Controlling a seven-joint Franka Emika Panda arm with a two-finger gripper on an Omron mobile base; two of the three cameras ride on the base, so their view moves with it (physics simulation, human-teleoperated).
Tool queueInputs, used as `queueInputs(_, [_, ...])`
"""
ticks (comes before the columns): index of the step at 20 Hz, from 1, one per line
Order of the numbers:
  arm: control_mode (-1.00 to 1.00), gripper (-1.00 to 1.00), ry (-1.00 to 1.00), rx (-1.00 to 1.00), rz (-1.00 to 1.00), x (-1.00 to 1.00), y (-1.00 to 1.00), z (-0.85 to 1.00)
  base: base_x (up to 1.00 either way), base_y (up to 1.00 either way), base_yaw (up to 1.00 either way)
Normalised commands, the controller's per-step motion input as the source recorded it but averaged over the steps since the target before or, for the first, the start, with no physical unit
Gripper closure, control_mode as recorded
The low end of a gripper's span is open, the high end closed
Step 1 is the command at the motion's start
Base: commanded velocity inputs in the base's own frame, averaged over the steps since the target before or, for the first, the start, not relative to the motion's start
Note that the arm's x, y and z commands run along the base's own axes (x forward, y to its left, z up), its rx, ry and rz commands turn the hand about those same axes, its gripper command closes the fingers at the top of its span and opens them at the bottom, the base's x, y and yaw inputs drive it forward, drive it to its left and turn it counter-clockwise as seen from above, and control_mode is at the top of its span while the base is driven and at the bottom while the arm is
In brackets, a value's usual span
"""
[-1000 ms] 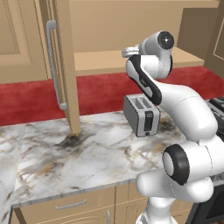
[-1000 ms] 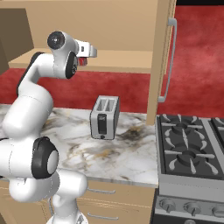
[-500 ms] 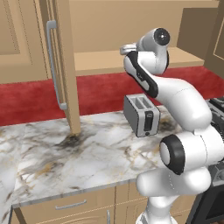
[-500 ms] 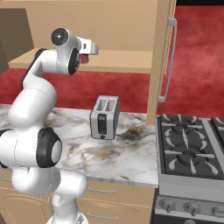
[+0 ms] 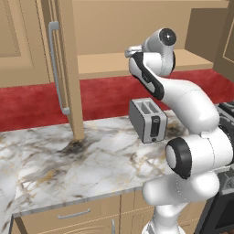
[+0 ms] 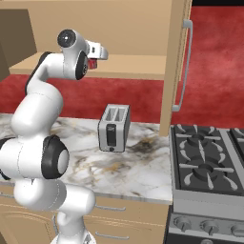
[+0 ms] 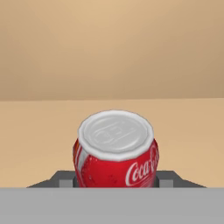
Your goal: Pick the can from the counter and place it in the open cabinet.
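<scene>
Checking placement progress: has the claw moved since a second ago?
Yes. In the right base view the claw with the can moved rightward, toward the open cabinet door.

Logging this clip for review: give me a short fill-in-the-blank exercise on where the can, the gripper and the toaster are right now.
1. The can sits between the fingers of the gripper, over the shelf of the open ____.
2. The can's body is ____ in colour with a silvery-white top.
3. The toaster stands on the marble ____.
4. In the right base view, the stove lies to the ____ of the toaster.

Missing words: cabinet; red; counter; right
</scene>
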Motion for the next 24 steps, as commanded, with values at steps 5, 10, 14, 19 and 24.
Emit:
queueInputs(5, [-1.00,1.00,0.00,0.00,0.00,0.00,0.00,-0.28,0.00,0.00,0.00])
queueInputs(10, [-1.00,1.00,0.00,0.00,0.00,0.00,0.00,-0.03,0.00,0.00,0.00])
queueInputs(14, [-1.00,1.00,0.00,0.00,0.00,0.00,0.00,0.00,0.00,0.00,0.00])
queueInputs(19, [-1.00,-1.00,0.00,0.00,0.00,0.00,0.00,0.00,0.00,0.00,0.00])
queueInputs(24, [-1.00,-1.00,0.00,0.00,0.00,0.00,0.00,0.00,0.00,0.00,0.00])
